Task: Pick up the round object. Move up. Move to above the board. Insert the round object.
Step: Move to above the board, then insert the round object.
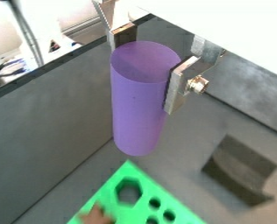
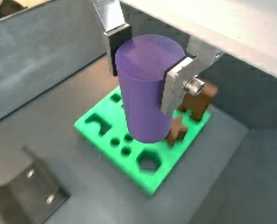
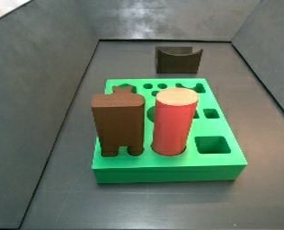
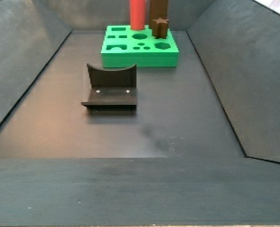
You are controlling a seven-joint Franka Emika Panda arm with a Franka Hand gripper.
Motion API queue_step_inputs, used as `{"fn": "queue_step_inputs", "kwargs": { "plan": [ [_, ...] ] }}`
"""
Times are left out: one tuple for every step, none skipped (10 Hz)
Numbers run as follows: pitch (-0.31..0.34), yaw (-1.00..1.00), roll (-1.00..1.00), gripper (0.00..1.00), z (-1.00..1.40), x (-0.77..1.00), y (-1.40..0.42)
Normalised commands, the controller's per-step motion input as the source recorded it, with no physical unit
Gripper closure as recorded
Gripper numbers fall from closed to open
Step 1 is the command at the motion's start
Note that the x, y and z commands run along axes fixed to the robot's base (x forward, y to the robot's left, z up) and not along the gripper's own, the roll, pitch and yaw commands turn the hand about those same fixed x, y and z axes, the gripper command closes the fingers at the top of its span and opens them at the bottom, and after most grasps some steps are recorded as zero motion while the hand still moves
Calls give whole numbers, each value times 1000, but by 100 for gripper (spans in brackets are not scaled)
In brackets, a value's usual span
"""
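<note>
The round object, a purple cylinder peg [image 1: 138, 96], hangs upright between my fingers in both wrist views [image 2: 147, 92]. My gripper [image 1: 152, 59] is shut on its upper part, one silver finger [image 1: 182, 83] on each side [image 2: 179, 83]. The gripper [image 2: 147, 63] holds the peg in the air above the board, a bright green square block with shaped holes [image 2: 111, 140]. The board's edge also shows in a wrist view [image 1: 135, 197]. In both side views the board [image 3: 169, 166] [image 4: 140, 55] shows, but the gripper and the peg are out of view.
A dark brown notched block [image 3: 117, 121] [image 2: 197, 101] and a thick red cylinder with a cream top [image 3: 174, 121] [image 4: 139, 13] stand in the board. The dark fixture [image 3: 177, 59] [image 4: 109, 87] [image 1: 240, 166] [image 2: 30, 197] stands on the floor apart from the board. Grey walls surround the floor.
</note>
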Motion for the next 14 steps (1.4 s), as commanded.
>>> {"fn": "queue_step_inputs", "kwargs": {
  "plan": [
    [135, 7, 8, 100, 148, 429, -933],
    [133, 10, 11, 100, 118, 328, -656],
    [118, 3, 21, 100, 71, 195, -341],
    [96, 10, 22, 100, 57, 147, -236],
    [-30, 0, -27, 100, -23, 0, -14],
    [-123, 14, 10, 100, -217, 69, -23],
    [-179, 57, 94, 100, -243, 34, -66],
    [-173, 43, 87, 100, -300, 0, -29],
    [-180, 51, 79, 100, -306, 0, -43],
    [-157, 37, 39, 100, -337, 66, -54],
    [-159, 29, 19, 100, -323, 46, -54],
    [-130, 14, 16, 100, -309, 66, -69],
    [-104, 34, 31, 100, -306, 51, -66],
    [-113, 54, 43, 100, -306, 34, -60]
  ]
}}
